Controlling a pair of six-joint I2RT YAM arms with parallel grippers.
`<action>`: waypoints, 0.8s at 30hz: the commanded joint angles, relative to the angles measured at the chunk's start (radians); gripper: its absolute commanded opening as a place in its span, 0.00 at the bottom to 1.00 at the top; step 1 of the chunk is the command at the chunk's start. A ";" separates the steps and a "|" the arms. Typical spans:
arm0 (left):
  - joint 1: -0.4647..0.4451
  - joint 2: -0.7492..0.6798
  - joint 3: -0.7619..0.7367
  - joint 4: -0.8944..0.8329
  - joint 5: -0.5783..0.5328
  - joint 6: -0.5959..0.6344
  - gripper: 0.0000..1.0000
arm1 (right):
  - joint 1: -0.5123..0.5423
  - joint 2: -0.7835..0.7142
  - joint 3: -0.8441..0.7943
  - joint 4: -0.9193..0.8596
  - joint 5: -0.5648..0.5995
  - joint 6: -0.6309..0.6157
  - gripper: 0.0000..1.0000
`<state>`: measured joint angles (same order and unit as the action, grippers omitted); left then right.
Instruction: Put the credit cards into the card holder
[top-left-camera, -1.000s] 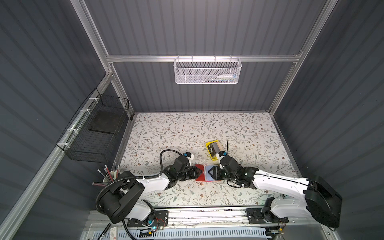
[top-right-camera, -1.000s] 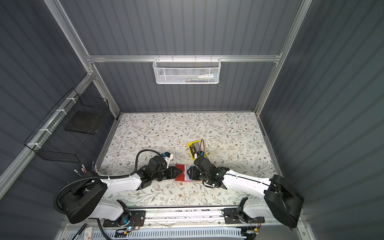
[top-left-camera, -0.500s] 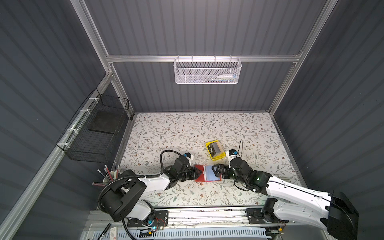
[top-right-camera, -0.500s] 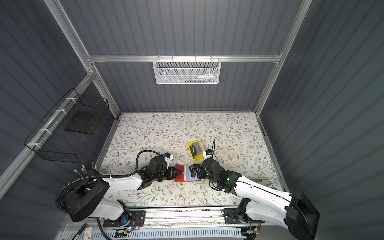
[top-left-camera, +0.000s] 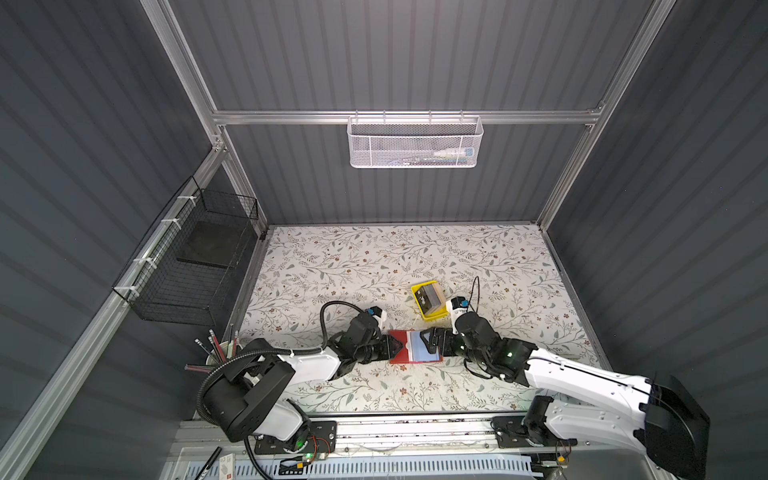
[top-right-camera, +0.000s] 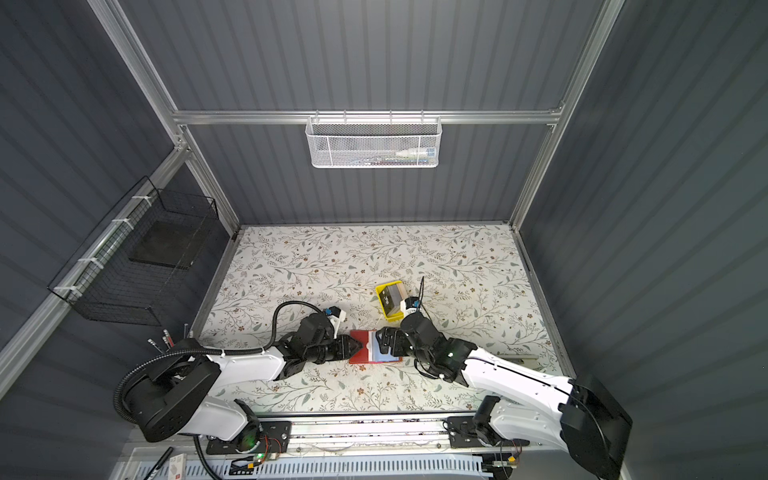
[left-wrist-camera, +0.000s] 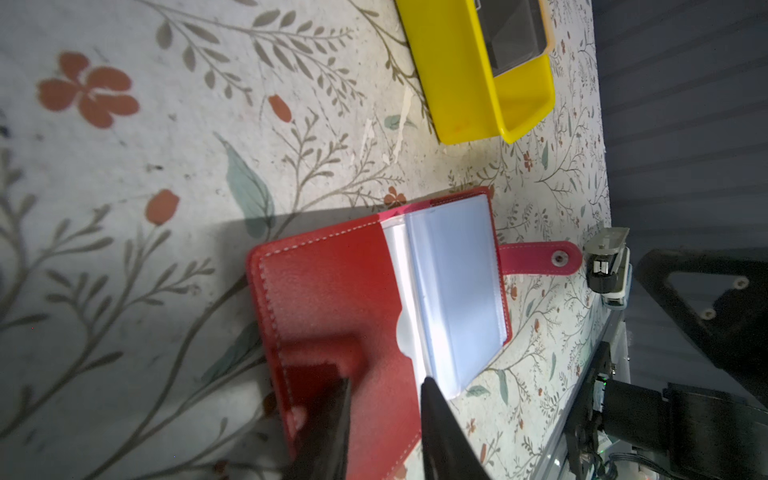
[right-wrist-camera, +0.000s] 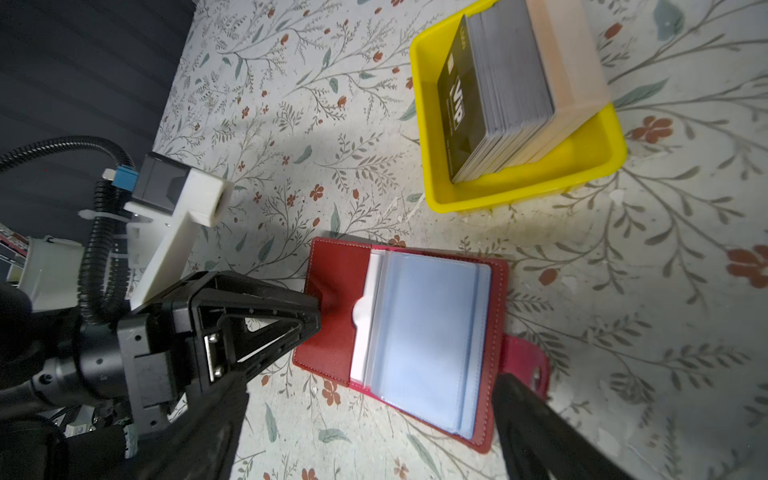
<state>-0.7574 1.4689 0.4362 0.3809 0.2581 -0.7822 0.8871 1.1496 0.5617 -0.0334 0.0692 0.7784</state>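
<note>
Near the front edge of the floral-patterned table, the left gripper pins the open red leather-like card holder by its left flap, the right gripper spread wide and empty above the light blue clear plastic sleeves inside, the stacked plastic credit cards sitting beyond in a small yellow plastic tray.

You can't read the card holder's pocket contents; the right gripper's fingertips show at the bottom of its wrist view.
</note>
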 joint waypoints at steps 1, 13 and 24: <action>0.006 0.027 -0.017 -0.023 -0.013 -0.007 0.30 | -0.002 0.079 0.037 0.035 -0.088 0.005 0.94; 0.001 0.026 -0.038 -0.032 -0.020 0.011 0.32 | -0.006 0.286 0.057 0.203 -0.235 0.050 0.95; -0.013 0.039 -0.065 0.017 -0.019 -0.018 0.32 | -0.037 0.311 0.034 0.126 -0.195 0.111 0.94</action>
<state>-0.7635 1.4815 0.4007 0.4515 0.2550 -0.7933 0.8555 1.4624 0.5968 0.1398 -0.1509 0.8642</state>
